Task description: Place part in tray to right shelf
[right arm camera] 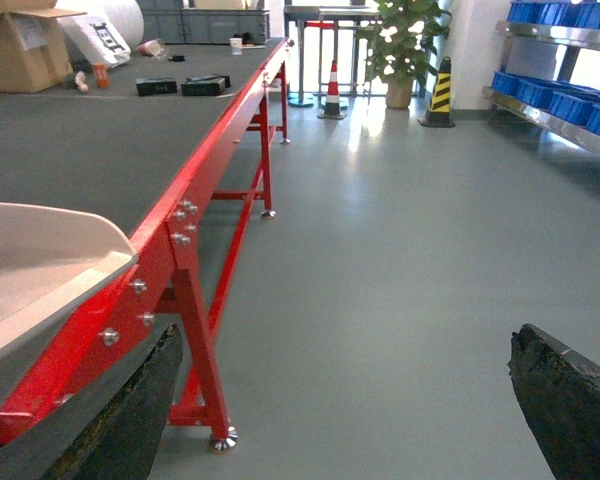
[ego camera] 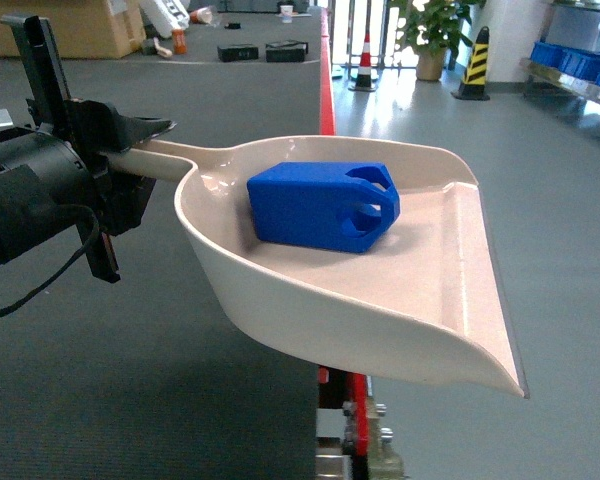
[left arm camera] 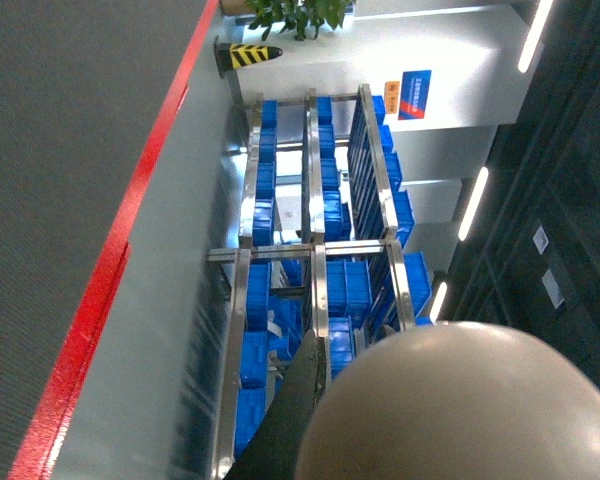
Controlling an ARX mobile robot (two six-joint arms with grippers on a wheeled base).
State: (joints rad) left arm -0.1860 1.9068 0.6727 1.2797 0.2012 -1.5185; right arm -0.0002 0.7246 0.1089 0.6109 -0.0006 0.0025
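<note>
Beside red-edged table [right arm camera: 170, 250], grey floor [right arm camera: 400, 230]

Grey glossy floor [right arm camera: 400, 230], red-framed table [right arm camera: 220, 150], potted plant [right arm camera: 400, 45] beyond

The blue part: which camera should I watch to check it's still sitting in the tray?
The head view. There the blue part lies in plain sight inside the tray, whose handle the left gripper holds. The left wrist view shows only the tray's curved underside, and the right wrist view only a tray edge; neither shows the part.

The left arm [ego camera: 30, 190] was matte black, its wrist a rounded barrel with a thin black cable looping beneath; the right claw [right arm camera: 345, 410] had worn black fingers.
</note>
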